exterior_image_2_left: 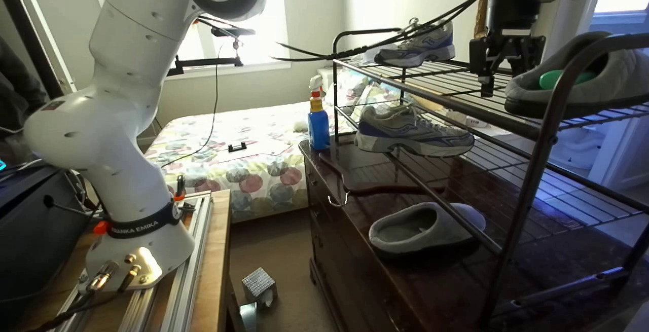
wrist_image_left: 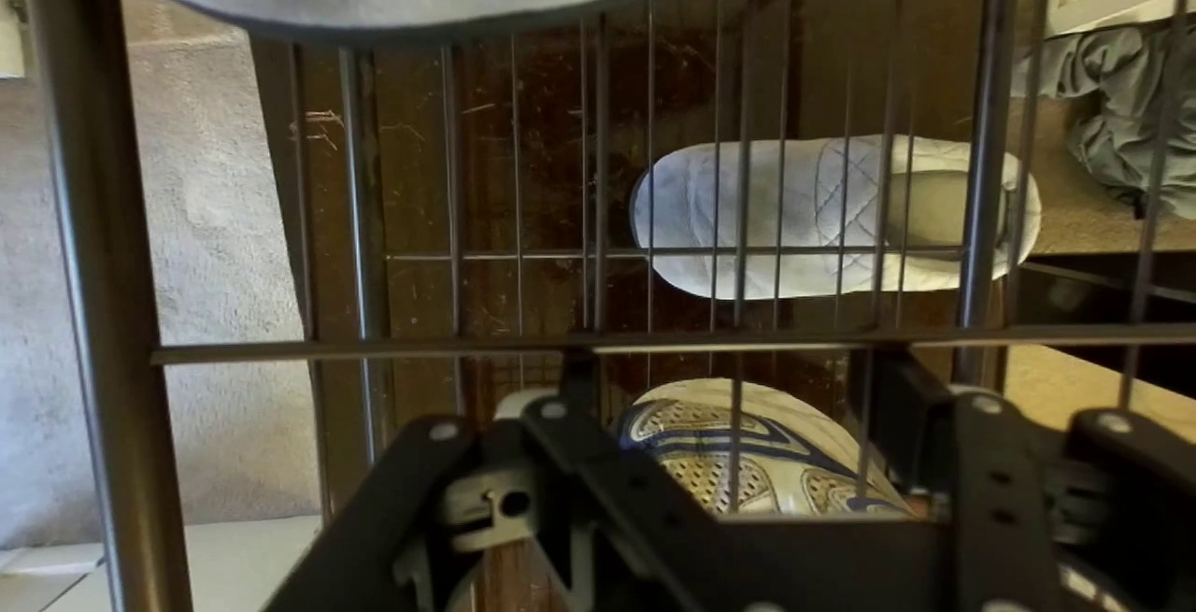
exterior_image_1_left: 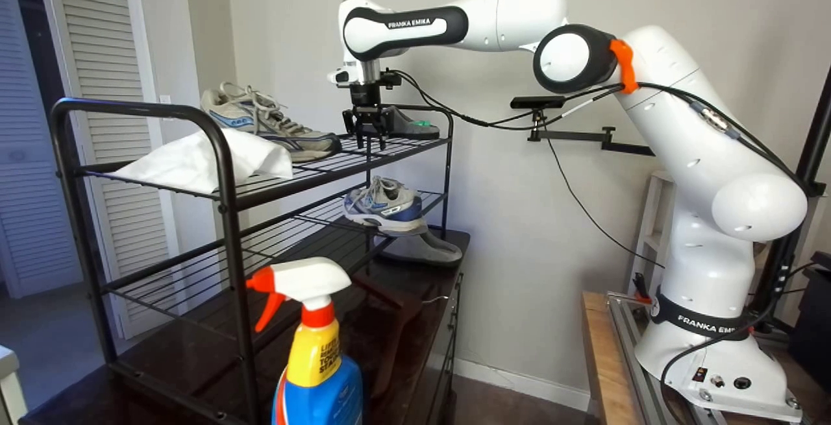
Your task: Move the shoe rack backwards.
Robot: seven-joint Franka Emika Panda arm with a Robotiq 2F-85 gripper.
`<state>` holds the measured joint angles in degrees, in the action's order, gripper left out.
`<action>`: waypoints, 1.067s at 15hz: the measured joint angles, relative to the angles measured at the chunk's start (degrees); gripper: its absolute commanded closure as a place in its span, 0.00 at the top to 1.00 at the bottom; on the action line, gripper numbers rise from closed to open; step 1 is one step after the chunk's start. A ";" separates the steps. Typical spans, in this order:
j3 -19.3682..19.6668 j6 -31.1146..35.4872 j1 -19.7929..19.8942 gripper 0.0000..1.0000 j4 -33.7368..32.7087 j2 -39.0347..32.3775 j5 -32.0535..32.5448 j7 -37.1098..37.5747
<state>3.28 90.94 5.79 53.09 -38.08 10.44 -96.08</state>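
Gripper (exterior_image_1_left: 371, 143) at the top level of the shoe rack (exterior_image_1_left: 305, 183), between its upper sneaker (exterior_image_1_left: 279, 128) and upper slipper (exterior_image_2_left: 612, 87); jaws stand apart, any hold on the shelf wires unclear. Contact with the rack: cannot tell. Rack upright, dresser (exterior_image_2_left: 345, 261) beneath it. Step in hand, as judged: gripping the rack to move it. Next likely calls for a slow, level backward push.

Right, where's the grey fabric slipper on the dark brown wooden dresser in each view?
In an exterior view: grey fabric slipper, just below centre.
In an exterior view: slipper, below and right of centre.
Wrist view: slipper, looking paler, right of centre, slightly high.
Shared landmark: lower grey-and-blue mesh running shoe, above the slipper in both exterior views, below it in the wrist view.
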 measured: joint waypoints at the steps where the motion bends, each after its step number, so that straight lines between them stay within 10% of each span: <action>1: -0.13 -0.36 -0.07 0.43 -1.06 -0.65 0.29 -0.05; 16: 0.25 -3.61 -1.60 0.43 -11.89 -7.32 2.37 -1.39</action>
<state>3.53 87.34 4.18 41.20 -45.40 12.80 -97.47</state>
